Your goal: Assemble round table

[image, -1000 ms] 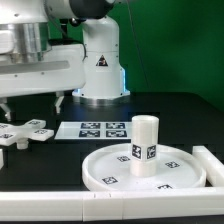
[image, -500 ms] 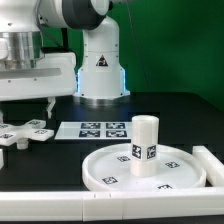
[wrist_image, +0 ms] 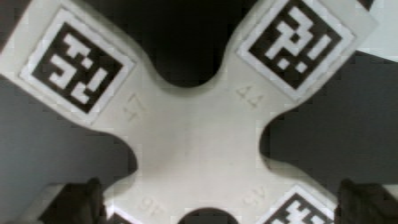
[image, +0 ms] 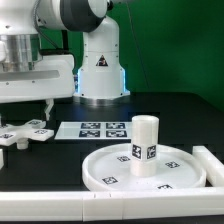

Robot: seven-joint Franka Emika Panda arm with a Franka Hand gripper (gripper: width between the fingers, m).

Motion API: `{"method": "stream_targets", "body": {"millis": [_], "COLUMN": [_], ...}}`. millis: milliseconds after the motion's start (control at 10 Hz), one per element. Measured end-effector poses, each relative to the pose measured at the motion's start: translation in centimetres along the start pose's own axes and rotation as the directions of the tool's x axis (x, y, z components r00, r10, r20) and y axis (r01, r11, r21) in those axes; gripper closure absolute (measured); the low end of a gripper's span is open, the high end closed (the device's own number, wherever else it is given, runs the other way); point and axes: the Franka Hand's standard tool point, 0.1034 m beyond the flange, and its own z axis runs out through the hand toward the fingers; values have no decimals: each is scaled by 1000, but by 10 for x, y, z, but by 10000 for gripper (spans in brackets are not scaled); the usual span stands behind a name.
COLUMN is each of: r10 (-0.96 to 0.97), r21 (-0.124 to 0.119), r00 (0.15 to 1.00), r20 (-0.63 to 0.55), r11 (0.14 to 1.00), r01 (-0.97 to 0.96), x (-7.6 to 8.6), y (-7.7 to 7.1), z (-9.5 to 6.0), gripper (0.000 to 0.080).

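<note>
Claw (wrist_image: 205, 203) now squarely over foot piece (wrist_image: 187, 125), marker board (image: 100, 130) beside

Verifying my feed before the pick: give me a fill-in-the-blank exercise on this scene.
The leg stands ___ on the round disc.
The gripper hangs over the foot piece with its jaws ___.
The foot piece has ___ arms.
Missing words: upright; open; four.

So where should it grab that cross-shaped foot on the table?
Probably from straight above, pinching the cross-shaped foot across its narrow waist, where the curved notches between its arms cut in. It sits slightly raised, so its edges are clear of the table, and the open tool hangs right over it.
</note>
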Motion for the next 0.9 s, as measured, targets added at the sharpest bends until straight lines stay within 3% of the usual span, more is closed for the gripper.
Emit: {"method": "stream_targets", "body": {"millis": [900], "r10": [8], "r21": [7], "r00": [1000], "r20": [27], "r11": [1000], "r01": [-8], "x": [-7], "y": [4], "z": [14], "gripper": [150]}}
